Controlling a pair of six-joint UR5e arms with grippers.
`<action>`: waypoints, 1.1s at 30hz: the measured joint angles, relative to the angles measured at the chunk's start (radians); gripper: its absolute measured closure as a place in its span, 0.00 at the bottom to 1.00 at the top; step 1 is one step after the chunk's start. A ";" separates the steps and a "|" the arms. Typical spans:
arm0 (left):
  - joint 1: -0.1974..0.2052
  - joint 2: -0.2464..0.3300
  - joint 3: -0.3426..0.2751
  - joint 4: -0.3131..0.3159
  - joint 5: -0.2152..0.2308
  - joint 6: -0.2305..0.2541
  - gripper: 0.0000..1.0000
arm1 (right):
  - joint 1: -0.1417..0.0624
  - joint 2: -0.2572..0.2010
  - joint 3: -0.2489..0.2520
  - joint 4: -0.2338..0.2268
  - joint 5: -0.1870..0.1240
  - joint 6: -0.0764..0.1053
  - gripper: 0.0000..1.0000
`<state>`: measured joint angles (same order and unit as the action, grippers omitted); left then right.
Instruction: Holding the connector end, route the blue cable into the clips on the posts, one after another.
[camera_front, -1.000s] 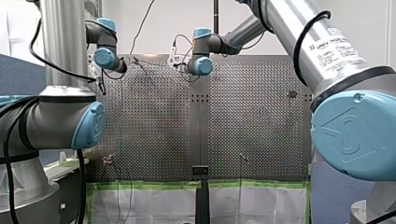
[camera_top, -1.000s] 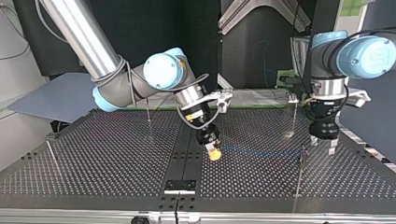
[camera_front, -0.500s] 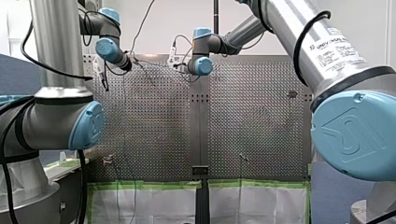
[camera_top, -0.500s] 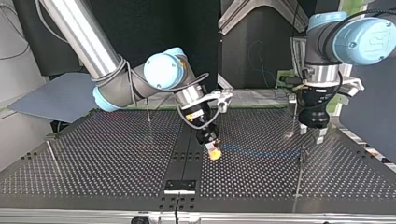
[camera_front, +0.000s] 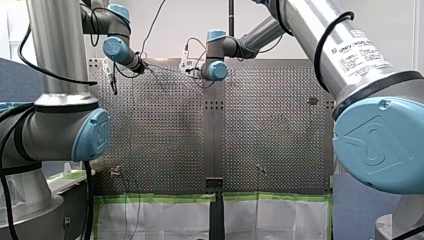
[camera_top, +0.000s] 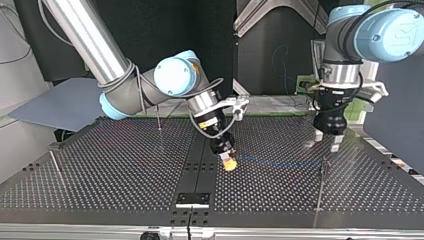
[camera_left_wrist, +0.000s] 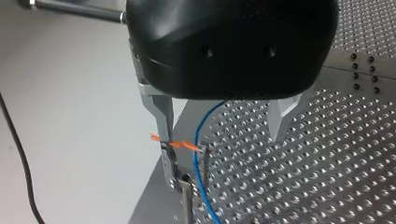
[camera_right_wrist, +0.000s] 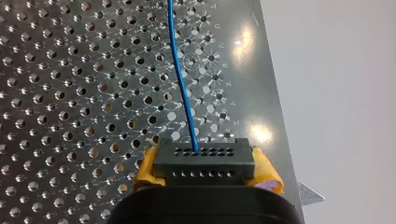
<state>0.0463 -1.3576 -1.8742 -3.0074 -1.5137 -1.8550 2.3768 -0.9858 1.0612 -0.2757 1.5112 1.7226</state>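
Observation:
My right gripper (camera_right_wrist: 205, 175) is shut on the black connector (camera_right_wrist: 203, 160), its yellow pads (camera_right_wrist: 267, 175) on both sides. The blue cable (camera_right_wrist: 180, 79) leaves the connector and runs ahead over the perforated table. In the top view my right gripper (camera_top: 229, 163) is low over the middle, and the blue cable (camera_top: 280, 163) stretches to a thin post (camera_top: 322, 172) at the right. My left gripper (camera_top: 327, 141) hangs open above and behind that post. In the left wrist view, a clip post (camera_left_wrist: 176, 145) with an orange tip stands by one metal finger (camera_left_wrist: 161, 114), and the blue cable (camera_left_wrist: 201, 182) passes beside it.
More thin posts stand on the table: one (camera_top: 158, 117) at the back left, one (camera_top: 53, 162) at the left edge and one (camera_top: 315, 112) at the back right in the top view. A black plate (camera_top: 192, 198) sits at the near edge.
My left gripper has risen and drifted toward the back of the top view, away from the right-hand post. My right gripper and the connector have stayed put.

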 joint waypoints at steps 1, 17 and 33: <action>-0.001 0.000 0.000 0.007 0.002 0.007 0.00 | 0.000 0.000 0.000 0.000 0.000 0.000 1.00; -0.006 0.021 0.000 0.048 0.010 0.056 0.00 | 0.000 0.000 0.000 0.013 0.000 -0.001 1.00; -0.017 0.021 0.000 0.045 0.005 0.040 0.00 | -0.002 0.000 0.000 0.013 0.000 -0.001 1.00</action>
<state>0.0294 -1.3366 -1.8741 -2.9620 -1.5082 -1.8147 2.3746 -0.9858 1.0617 -0.2625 1.5112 1.7220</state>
